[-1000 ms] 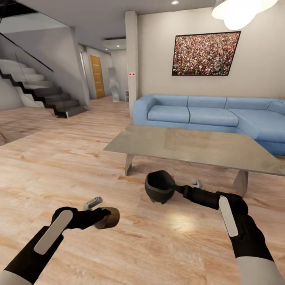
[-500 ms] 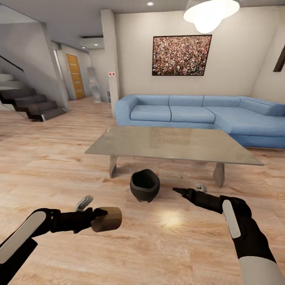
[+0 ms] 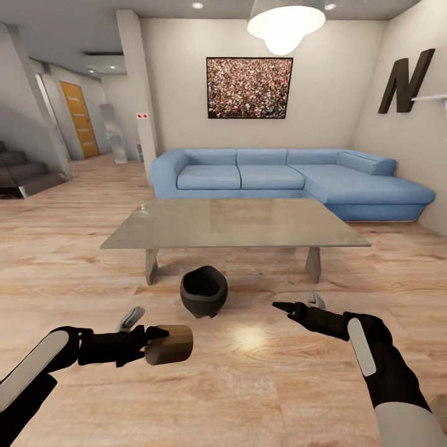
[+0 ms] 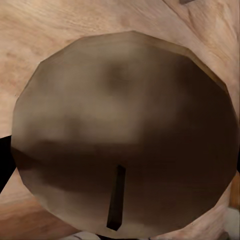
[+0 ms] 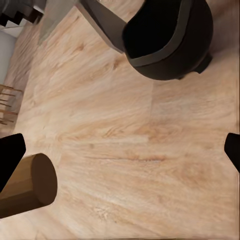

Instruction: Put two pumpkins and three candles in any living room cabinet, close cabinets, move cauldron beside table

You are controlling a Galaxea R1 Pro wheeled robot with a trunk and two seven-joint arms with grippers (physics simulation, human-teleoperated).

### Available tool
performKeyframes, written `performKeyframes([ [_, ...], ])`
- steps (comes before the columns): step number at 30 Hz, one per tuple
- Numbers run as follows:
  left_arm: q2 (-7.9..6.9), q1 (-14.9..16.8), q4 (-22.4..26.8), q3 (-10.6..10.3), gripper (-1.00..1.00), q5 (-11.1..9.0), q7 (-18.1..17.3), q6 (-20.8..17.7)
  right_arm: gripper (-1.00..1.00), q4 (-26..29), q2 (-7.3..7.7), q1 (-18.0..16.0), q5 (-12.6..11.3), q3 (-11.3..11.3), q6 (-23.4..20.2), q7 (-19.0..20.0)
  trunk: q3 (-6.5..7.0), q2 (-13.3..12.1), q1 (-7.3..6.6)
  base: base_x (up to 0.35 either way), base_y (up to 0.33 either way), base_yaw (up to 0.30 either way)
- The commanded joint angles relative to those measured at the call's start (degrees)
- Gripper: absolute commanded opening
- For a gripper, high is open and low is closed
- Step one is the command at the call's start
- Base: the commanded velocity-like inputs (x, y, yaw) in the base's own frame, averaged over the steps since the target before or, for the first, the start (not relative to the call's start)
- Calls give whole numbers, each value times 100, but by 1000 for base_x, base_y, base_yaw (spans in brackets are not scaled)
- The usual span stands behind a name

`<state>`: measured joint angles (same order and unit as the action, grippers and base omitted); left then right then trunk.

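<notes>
One candle [image 3: 169, 344] is pinched in the left gripper [image 3: 151, 345], fingers tight on it. A second ago the right gripper [image 3: 299, 306] was on the cauldron [image 3: 203, 290]; now it's let go, fingers spread. Cauldron sits on the floor right by the table [image 3: 234, 222], so that bit looks done. Candle needs a cabinet next

A big dark letter N [image 3: 406, 81] hangs on the wall [image 3: 410, 124] at the right side of the room, above the blue sofa [image 3: 292, 180]. It is the one letter that can be read. The picture [image 3: 249, 87] on the back wall has lots of tiny colored dots and no words.
</notes>
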<state>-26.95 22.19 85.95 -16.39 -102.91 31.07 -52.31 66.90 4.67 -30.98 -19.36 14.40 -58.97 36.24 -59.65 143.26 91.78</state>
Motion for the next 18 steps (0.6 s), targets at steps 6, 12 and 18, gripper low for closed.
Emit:
performKeyframes([
  [6,4,5,-11,-5,-100,-81,45,48,100,-58,3,-5,21,12,-21,47,-5,3,-1,0,0,-288],
  [12,24,5,-17,-5,-100,-63,49,58,100,-71,42,-5,20,16,-10,57,-5,3,-1,-20,0,-289],
  [18,59,5,-17,-8,-100,-17,80,71,100,-72,82,-5,20,16,4,66,-5,3,-1,-78,-33,-289],
])
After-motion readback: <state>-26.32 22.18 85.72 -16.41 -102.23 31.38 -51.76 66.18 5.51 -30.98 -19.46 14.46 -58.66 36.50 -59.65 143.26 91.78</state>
